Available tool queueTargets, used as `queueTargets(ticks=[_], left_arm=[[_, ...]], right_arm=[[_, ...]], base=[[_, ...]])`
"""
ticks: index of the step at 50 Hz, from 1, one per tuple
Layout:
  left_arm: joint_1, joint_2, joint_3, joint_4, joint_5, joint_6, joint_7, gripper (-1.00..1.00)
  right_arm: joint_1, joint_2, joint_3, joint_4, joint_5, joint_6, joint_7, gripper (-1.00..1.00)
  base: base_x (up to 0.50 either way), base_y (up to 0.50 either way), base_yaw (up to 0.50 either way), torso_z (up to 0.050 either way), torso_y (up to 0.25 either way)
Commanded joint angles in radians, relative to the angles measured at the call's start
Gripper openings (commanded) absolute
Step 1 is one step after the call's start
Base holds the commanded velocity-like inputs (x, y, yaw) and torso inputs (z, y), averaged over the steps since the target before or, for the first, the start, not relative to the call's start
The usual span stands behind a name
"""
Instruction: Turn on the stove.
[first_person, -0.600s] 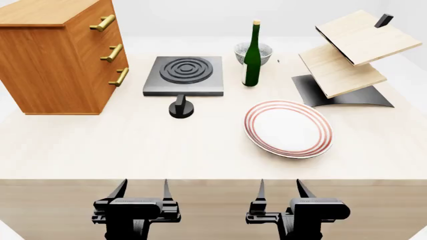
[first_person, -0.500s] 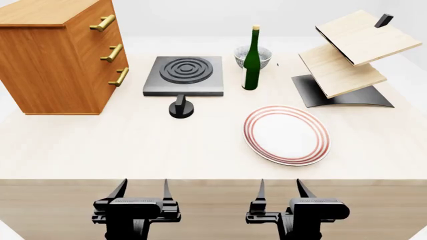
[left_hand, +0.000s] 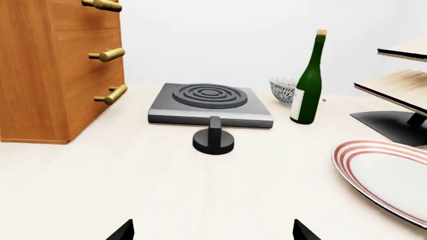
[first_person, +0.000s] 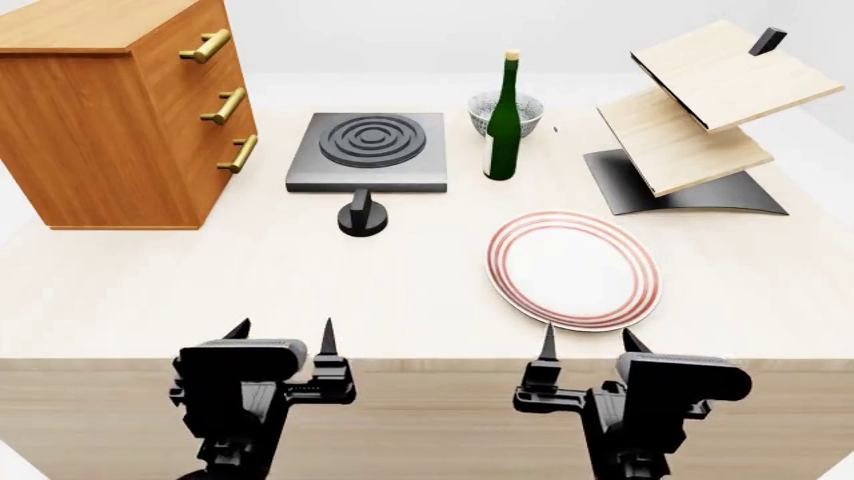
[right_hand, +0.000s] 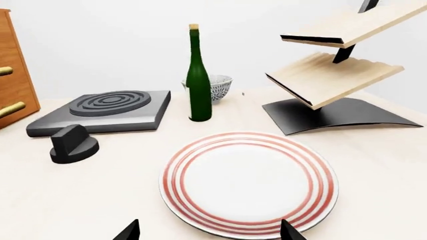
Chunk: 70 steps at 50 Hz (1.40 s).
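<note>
The stove (first_person: 367, 150) is a flat dark-grey hotplate with dark concentric rings, at the table's back, left of centre. Its small black knob (first_person: 362, 216) with an upright fin stands just in front of it. Both show in the left wrist view, stove (left_hand: 210, 103) and knob (left_hand: 213, 138), and in the right wrist view, stove (right_hand: 103, 111) and knob (right_hand: 73, 144). My left gripper (first_person: 283, 340) is open and empty at the table's near edge, well short of the knob. My right gripper (first_person: 589, 343) is open and empty by the near edge, just in front of the plate.
A wooden drawer chest (first_person: 114, 110) stands at the left, beside the stove. A green bottle (first_person: 503, 120) and a patterned bowl (first_person: 507, 108) stand right of the stove. A red-ringed plate (first_person: 574, 268) lies at centre right. A wooden rack on a curved black base (first_person: 687, 185) stands at the far right.
Both grippers have risen and moved forward to the table's near edge. The bottle and plate shifted slightly in the earliest frame, then settled.
</note>
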Motion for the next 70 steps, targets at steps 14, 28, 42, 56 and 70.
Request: queueTargets(ticks=[14, 28, 42, 56, 70], left_arm=[[-0.094, -0.036, -0.054, 0.269, -0.138, -0.338, -0.051, 1.0], [-0.09, -0.05, -0.047, 0.245, -0.141, -0.308, -0.057, 1.0], [-0.078, -0.06, -0.041, 0.227, -0.146, -0.282, -0.062, 1.0], [-0.07, -0.067, -0.037, 0.222, -0.157, -0.271, -0.07, 1.0], [-0.065, -0.076, -0.03, 0.22, -0.168, -0.263, -0.073, 1.0]], right_arm=[[0.046, 0.05, 0.036, -0.331, 0.124, 0.341, 0.047, 1.0], [0.046, 0.056, 0.022, -0.305, 0.132, 0.315, 0.052, 1.0], [0.019, 0.057, 0.036, -0.314, 0.169, 0.243, 0.033, 1.0], [0.011, 0.071, 0.02, -0.314, 0.167, 0.229, 0.045, 1.0], [0.02, 0.077, 0.006, -0.294, 0.156, 0.242, 0.078, 1.0]], base=[[0.0, 0.0, 0.0, 0.0, 0.0], [0.0, 0.0, 0.0, 0.0, 0.0], [0.4, -0.02, 0.0, 0.0, 0.0], [0.5, -0.03, 0.0, 0.0, 0.0], [0.45, -0.03, 0.0, 0.0, 0.001]])
